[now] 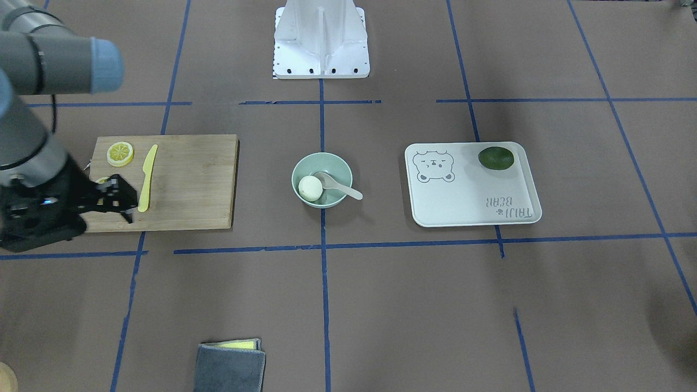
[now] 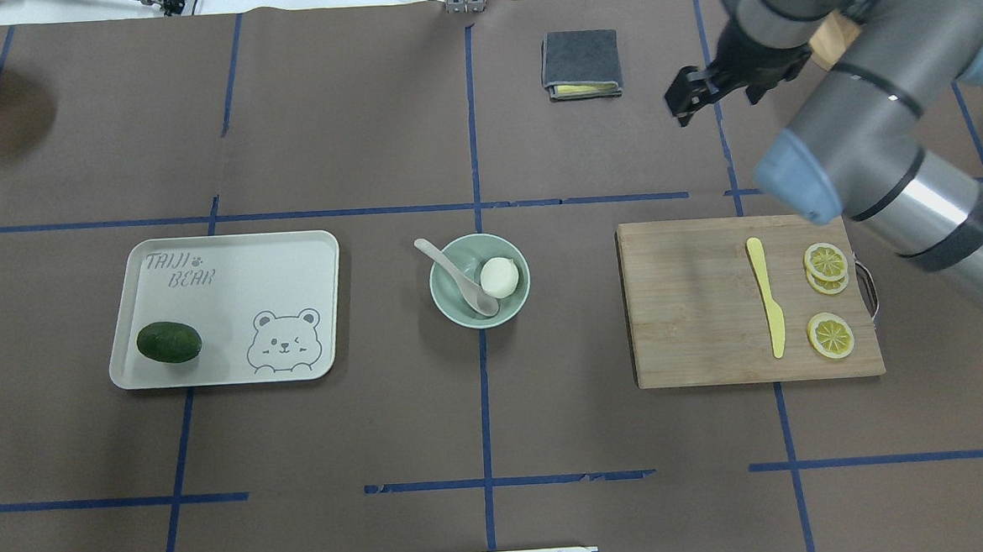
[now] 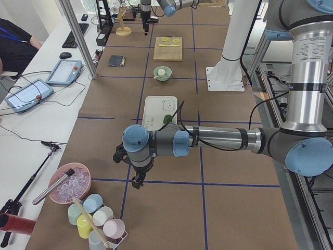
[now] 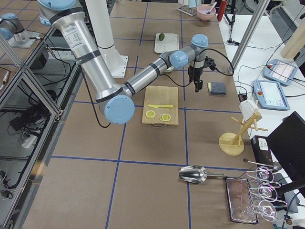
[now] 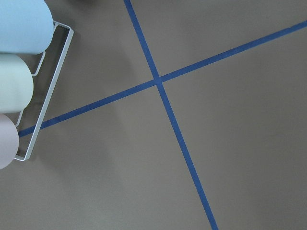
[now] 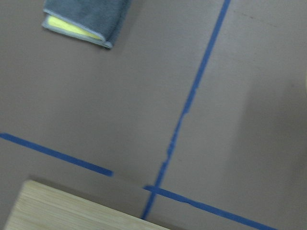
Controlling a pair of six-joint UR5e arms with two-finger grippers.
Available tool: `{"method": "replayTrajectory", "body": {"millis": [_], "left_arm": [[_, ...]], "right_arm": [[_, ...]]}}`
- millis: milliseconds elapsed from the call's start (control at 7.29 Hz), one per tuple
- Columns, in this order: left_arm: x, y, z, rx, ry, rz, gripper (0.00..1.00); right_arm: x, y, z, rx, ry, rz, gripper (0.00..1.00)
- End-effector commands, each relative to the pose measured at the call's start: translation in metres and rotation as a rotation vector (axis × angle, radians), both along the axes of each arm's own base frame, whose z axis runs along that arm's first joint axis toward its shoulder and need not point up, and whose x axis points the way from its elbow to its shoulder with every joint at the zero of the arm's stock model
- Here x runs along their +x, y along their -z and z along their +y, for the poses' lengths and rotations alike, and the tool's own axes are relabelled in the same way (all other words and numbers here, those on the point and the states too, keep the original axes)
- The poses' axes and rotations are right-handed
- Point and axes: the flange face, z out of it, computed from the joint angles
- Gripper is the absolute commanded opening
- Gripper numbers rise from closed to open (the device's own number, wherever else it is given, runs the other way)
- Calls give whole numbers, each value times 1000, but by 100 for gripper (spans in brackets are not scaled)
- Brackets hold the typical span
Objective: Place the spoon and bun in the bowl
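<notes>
The mint-green bowl [image 2: 516, 302] stands at the table's middle and also shows in the front view [image 1: 332, 161]. The white bun [image 2: 498, 276] lies inside it, on its right side. The pale spoon [image 2: 458, 276] rests in the bowl with its scoop down and its handle over the far-left rim. My right gripper [image 2: 684, 102] hangs open and empty above the table beyond the cutting board, far from the bowl. My left gripper [image 3: 136, 182] shows only in the exterior left view, over bare table at the robot's left end; it is open.
A wooden cutting board [image 2: 695, 299] on the right holds a yellow knife [image 2: 767, 295] and lemon slices [image 2: 826, 263]. A white tray [image 2: 231, 281] on the left holds a dark green fruit [image 2: 168, 342]. A grey cloth [image 2: 581, 63] lies at the far side. A cup rack [image 5: 19, 72] stands near the left gripper.
</notes>
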Motion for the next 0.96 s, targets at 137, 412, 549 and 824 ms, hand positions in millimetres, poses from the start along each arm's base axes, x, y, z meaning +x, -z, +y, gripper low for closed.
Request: {"method": "replayTrajectory", "body": {"millis": [137,412,549,824], "left_arm": [[1,1,1,-3,4,9,100],[0,-6,9,-5,-3,10,100],[1,-6,9,-6,-4,10,100],[1,-9,11,-12,-4,2,100]], "right_arm": [[189,-172,41,-39,38,36,100],[247,-246,101,-182,-68,39,100],[256,-259,118,-213,-86,20,100],[255,-268,126,-234,-87,13,100]]}}
